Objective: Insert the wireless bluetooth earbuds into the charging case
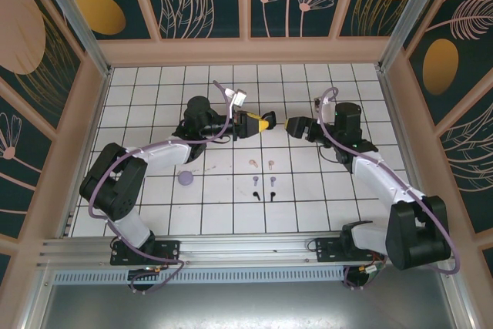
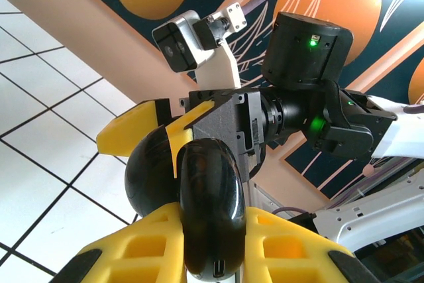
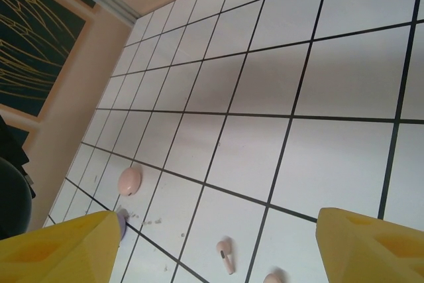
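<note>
Well, nearest my bases the black buds (image 1: 254, 195) lie side by side on the white tiles (image 1: 323, 190). The purple buds (image 1: 254, 179) lie one row farther and the pink buds (image 1: 252, 163) a row beyond that. All six are loose on the floor, each apart from its neighbour, and neither of my grippers touches them. Off to the left of the purple pair, well apart from it, sits the lilac case (image 1: 185, 178). From my right wrist I see a pink case (image 3: 129, 180) lying on the tiles just past the lilac one, whose edge peeps out beside my finger. Farther still, both my grippers hang above the floor beyond the pink buds, facing each other tip to tip with a small gap between them. My left gripper (image 2: 209, 217) is clamped tight on the black case (image 2: 205, 183), which stands on edge between my yellow fingers with its port end toward the wrist camera. A second rounded black shape sits just behind it, and I cannot tell whether that is its lid. My right gripper (image 3: 218, 217) has its jaws spread wide and holds nothing, with the pink buds on the tiles seen between the fingers.
</note>
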